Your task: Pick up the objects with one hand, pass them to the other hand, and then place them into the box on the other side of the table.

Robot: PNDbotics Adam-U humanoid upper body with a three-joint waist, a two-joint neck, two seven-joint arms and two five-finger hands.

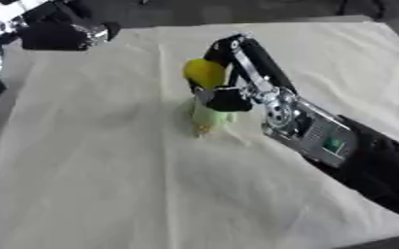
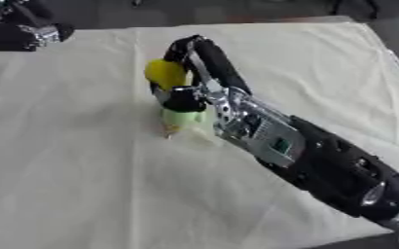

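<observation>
your right hand point(image 1: 237, 73) reaches in over the cream tablecloth point(image 1: 109, 170) from the near right corner, fingers curled down over a yellow object point(image 1: 205, 72) and thumb closed against it from below. the yellow object is pinched in that hand near the cloth's centre. directly beneath it, a pale green object point(image 1: 208, 116) stands on the cloth, just under the thumb; whether the two touch cannot be made out. your left hand point(image 1: 63, 33) shows at the cloth's far left corner, dark, its fingers impossible to read.
</observation>
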